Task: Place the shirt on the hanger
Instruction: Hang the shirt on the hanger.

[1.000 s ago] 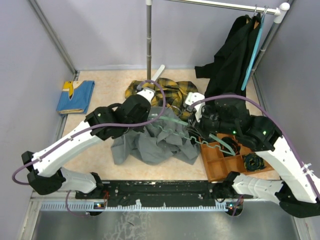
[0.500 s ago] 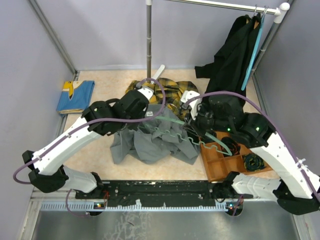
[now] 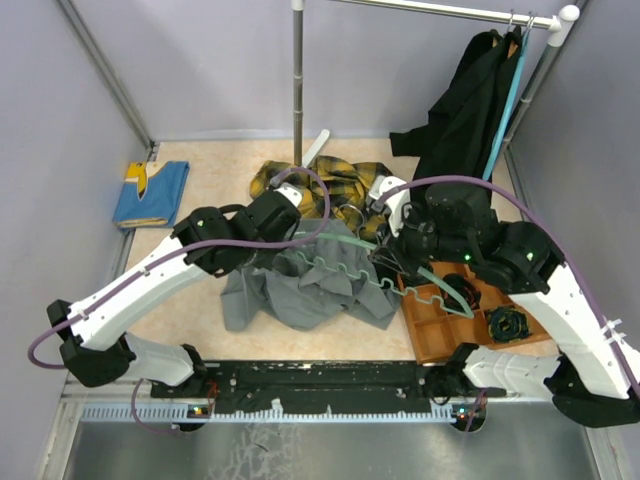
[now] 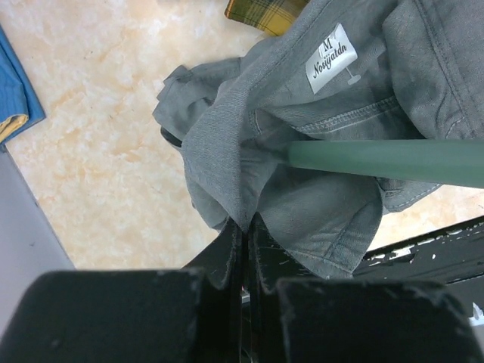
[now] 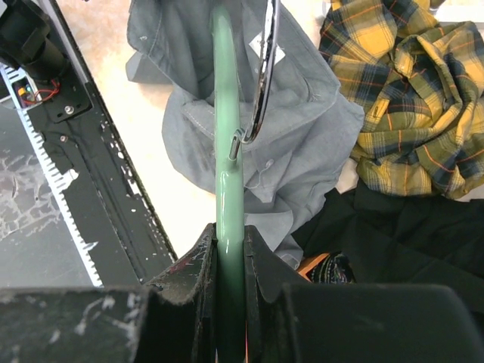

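Note:
The grey shirt [image 3: 320, 285] lies bunched at the table's middle. Its collar with a white size label [image 4: 330, 57] shows in the left wrist view. My left gripper [image 4: 246, 227] is shut on a fold of the shirt's collar edge [image 4: 227, 151] and lifts it. My right gripper [image 5: 229, 242] is shut on the pale green hanger [image 5: 227, 151], near its metal hook [image 5: 261, 83]. The hanger's wavy lower bar [image 3: 345, 268] lies across the shirt, and one arm end [image 4: 378, 160] pokes into the collar opening. In the top view the right gripper [image 3: 392, 250] sits right of the shirt.
A yellow plaid shirt [image 3: 330, 185] lies behind the grey one. A black garment [image 3: 465, 110] hangs on a teal hanger from the rail at back right. An orange tray [image 3: 455, 320] holds small items at front right. A blue cloth [image 3: 150, 192] lies far left. A vertical pole [image 3: 297, 80] stands behind.
The left gripper has shifted left, pulling the collar with it. The hanger is still in the shirt opening. The right arm has stayed at about the same height.

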### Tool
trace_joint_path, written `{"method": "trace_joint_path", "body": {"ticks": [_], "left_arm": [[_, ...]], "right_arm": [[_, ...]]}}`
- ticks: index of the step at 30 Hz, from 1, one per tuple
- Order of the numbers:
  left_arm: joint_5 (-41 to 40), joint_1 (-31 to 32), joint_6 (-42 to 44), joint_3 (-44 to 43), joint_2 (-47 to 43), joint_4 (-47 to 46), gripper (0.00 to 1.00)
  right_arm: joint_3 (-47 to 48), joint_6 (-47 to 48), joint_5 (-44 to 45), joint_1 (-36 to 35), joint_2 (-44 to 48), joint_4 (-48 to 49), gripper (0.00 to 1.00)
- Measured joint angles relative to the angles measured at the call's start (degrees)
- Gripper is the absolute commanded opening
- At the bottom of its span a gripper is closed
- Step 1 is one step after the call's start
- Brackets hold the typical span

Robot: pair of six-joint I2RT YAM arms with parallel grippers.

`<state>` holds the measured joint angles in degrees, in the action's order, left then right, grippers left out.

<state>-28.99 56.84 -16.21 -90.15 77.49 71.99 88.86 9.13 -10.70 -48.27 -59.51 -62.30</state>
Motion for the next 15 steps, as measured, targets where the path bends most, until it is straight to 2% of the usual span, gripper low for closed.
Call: {"method": "trace_joint_path", "body": {"ticks": [15], "left_arm": [[2.27, 0.00, 2.80, -2.47, -0.02, -0.42, 0.00]], "right_arm": [[-2.64, -0.81, -5.18, 0.39, -5.14, 7.39, 0.00]]}}
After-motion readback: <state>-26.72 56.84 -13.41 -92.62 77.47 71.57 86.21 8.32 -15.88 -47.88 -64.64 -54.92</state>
